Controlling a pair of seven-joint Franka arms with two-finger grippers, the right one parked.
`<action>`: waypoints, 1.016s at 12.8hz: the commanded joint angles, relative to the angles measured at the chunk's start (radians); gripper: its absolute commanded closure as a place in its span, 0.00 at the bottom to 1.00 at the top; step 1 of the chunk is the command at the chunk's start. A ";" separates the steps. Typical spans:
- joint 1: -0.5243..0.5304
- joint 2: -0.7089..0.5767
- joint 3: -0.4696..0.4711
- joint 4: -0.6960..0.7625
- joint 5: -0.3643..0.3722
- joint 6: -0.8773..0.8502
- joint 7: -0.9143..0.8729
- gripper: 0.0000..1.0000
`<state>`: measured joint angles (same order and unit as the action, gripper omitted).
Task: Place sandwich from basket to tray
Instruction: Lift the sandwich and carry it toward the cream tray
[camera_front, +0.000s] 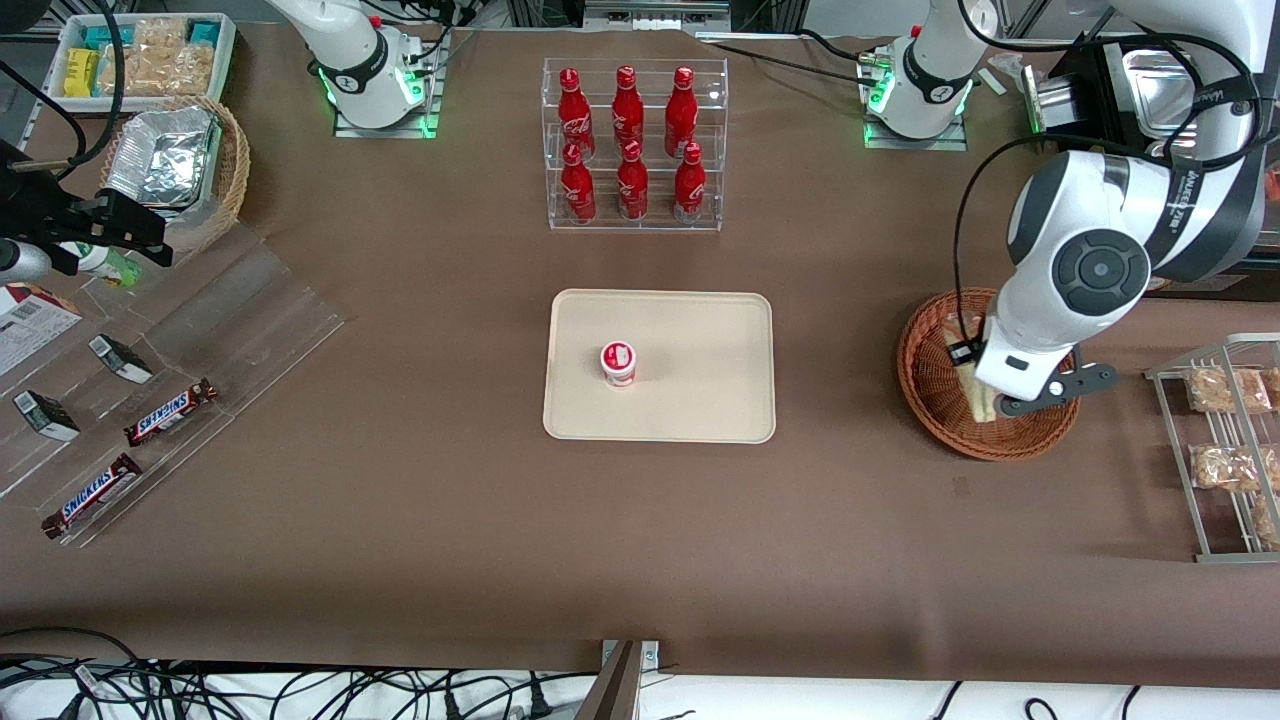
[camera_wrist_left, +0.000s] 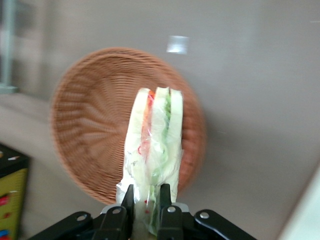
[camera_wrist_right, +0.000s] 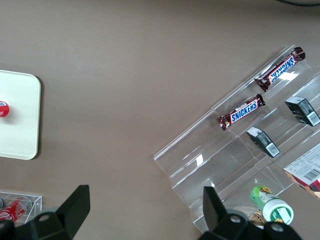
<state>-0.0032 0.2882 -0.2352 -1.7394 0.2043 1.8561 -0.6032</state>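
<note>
Surveying the table from the parked arm's end toward the working arm's, item by item.

Item: two brown-wrapped chocolate bars lying on a clear acrylic stepped display, toward the parked arm's end. Not part of the job.

Item: flat cream-beige rectangular tray with rounded corners and a low rim, mid-table. It carries one small white cup with a red lid and no sandwich yet. Plenty of bare surface shows beside the cup.

Item: clear acrylic rack of red bottles, farther from the front camera than the tray. Untouched.

Item: round, shallow, reddish-brown woven wicker basket, toward the working arm's end, well apart from the tray. In the wrist view its bowl looks bare and lies below the sandwich.

Item: triangular wedge sandwich of pale bread with green and red-pink filling, in clear wrap, held upright over the basket rather than resting in it, as far as can be judged.

Item: black two-finger gripper of the left arm, above the basket, its fingers clamped on the sandwich's lower edge.

Status: pick-up appears done, the wedge gripped and seemingly lifted clear. Outstanding: carrying it across the bare brown table to the tray, lowering it onto an open patch away from the cup, releasing.
</note>
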 joint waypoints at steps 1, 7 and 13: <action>-0.003 0.009 -0.117 0.046 -0.034 -0.023 0.022 0.78; -0.015 0.087 -0.280 0.037 -0.094 0.154 0.000 0.78; -0.144 0.155 -0.280 -0.022 0.030 0.317 -0.260 0.78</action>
<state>-0.1185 0.4353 -0.5142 -1.7513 0.1730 2.1488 -0.7889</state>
